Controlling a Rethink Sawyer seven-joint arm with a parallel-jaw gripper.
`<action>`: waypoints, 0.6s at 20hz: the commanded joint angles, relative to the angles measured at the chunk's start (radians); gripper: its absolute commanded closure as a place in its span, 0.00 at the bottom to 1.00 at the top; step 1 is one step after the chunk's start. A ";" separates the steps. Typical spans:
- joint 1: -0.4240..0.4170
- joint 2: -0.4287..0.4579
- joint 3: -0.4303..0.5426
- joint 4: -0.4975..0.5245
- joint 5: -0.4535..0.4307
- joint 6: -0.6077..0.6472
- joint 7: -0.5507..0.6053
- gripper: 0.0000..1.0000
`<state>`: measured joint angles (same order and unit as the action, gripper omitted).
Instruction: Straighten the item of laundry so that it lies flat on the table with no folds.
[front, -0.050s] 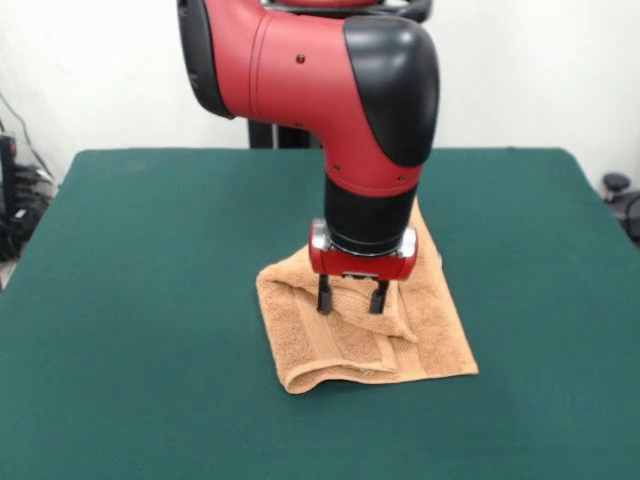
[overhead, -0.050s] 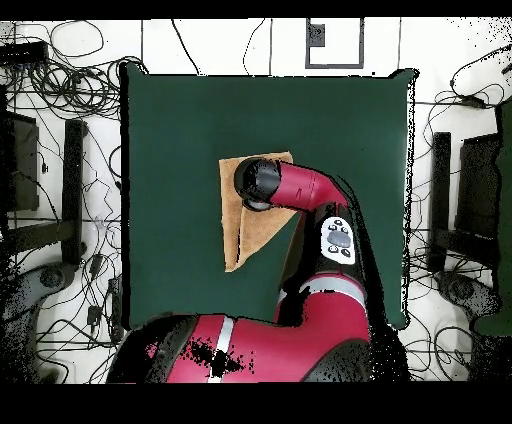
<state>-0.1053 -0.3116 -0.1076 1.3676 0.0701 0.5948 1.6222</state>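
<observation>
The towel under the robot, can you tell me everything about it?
The orange-tan terry towel is fluffy, with a flat woven band near its front edge. It lies folded over itself, not flat, in the middle of the dark green felt table. The robot's red gripper stands open with its fingertips on the towel's raised fold.

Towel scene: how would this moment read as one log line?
orange-tan terry towel: folded, not flat | gripper: open, fingers down on towel | dark green felt table

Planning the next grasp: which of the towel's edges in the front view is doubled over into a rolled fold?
The left edge of the towel, beside the open gripper: it curls over thickly, while the right edge lies flat on the table.
</observation>
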 joint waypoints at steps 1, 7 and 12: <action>0.014 0.047 0.165 0.039 -0.003 0.027 0.052 0.00; 0.008 0.038 0.171 0.045 -0.003 0.034 0.045 0.00; 0.009 0.039 0.174 0.049 -0.004 0.027 0.046 0.00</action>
<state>-0.1095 -0.3122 -0.1028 1.3677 0.0699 0.5951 1.6222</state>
